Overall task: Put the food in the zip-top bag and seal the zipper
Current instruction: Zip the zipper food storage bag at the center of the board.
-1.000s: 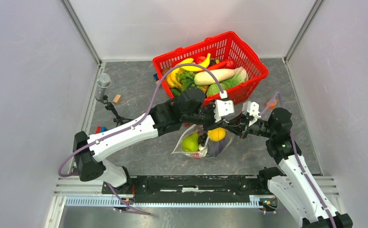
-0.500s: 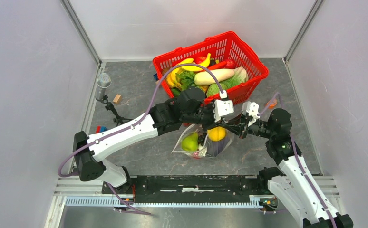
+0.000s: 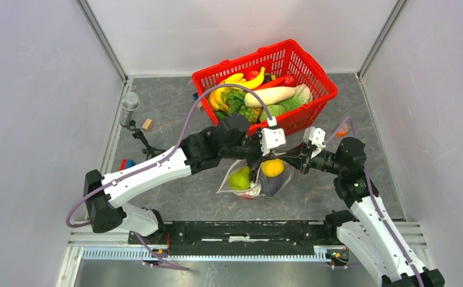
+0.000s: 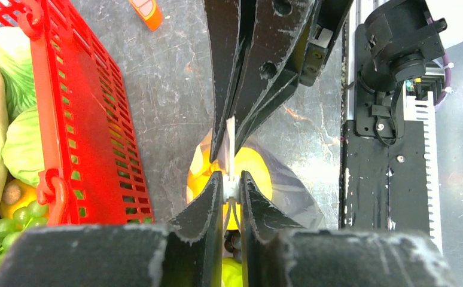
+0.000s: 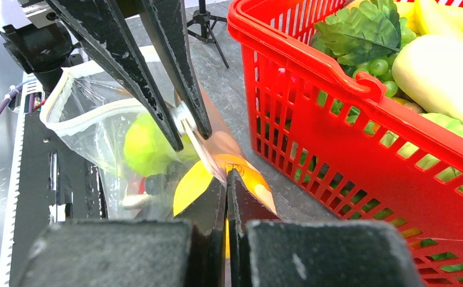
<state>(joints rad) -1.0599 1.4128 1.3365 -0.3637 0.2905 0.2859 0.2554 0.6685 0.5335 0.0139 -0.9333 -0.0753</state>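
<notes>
Left gripper (image 4: 232, 179) and right gripper (image 5: 227, 176) each clamp tight on the zipper (image 4: 230, 152), seemingly stretching the zip-top bag (image 5: 91, 143) taut for sealing.

**A:** Where is the zip-top bag (image 3: 274, 182) from the left claw (image 4: 232, 179)?

**B:** Straight beneath it, on the table (image 3: 175, 107). The zipper (image 4: 231, 155) is pinched in its tips, and the right claw (image 4: 230, 128), facing it, nips the same strip just beyond.

**A:** Inside the bag?

**B:** The pear (image 3: 239, 179) is below and left of the left claw. The citrus (image 3: 272, 168) is under both claws' tips.

**A:** And the basket (image 3: 313, 110)?

**B:** Just behind both claws, with the radish (image 3: 271, 95) in it.
</notes>
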